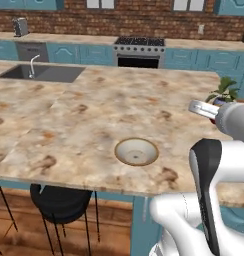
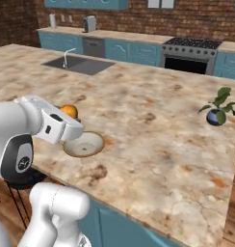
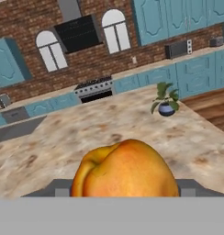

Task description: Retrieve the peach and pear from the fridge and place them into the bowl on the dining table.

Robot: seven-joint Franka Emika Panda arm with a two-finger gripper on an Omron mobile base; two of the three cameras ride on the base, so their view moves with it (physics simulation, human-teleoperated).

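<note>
Yellow-orange peach (image 3: 127, 170) sits clamped in the gripper (image 3: 125, 193), held above the beige marbled tabletop (image 2: 153, 120) just beside the tan-rimmed shallow bowl (image 2: 84, 144).

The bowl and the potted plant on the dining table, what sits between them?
Nothing: in the right base view only bare marbled top of the dining table stretches between the bowl and the potted plant.
</note>
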